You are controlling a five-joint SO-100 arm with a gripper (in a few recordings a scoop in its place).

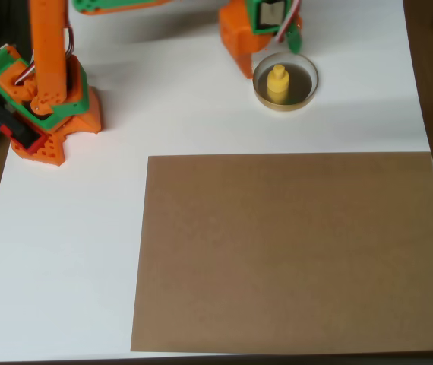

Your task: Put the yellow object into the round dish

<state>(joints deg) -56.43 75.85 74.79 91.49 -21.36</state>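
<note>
Yellow plastic knobbed piece (pixel 277 84) upright inside shallow tan-rimmed round dish (pixel 305 95) near white tabletop's (pixel 72 251) far edge; orange gripper (pixel 273 34) just beside the dish, jaw state indiscernible; brown board (pixel 292 251) bare.

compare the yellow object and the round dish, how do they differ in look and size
Colour: the yellow object is bright yellow all over, while the round dish has a pale tan rim and a dark brownish inside.
Size: the yellow object is much smaller; the round dish is wider and rings it.
Shape: the yellow object is a rounded body with a narrower knob; the round dish is shallow and open.
Shared: both look round from above, and the object sits inside the dish.
</note>
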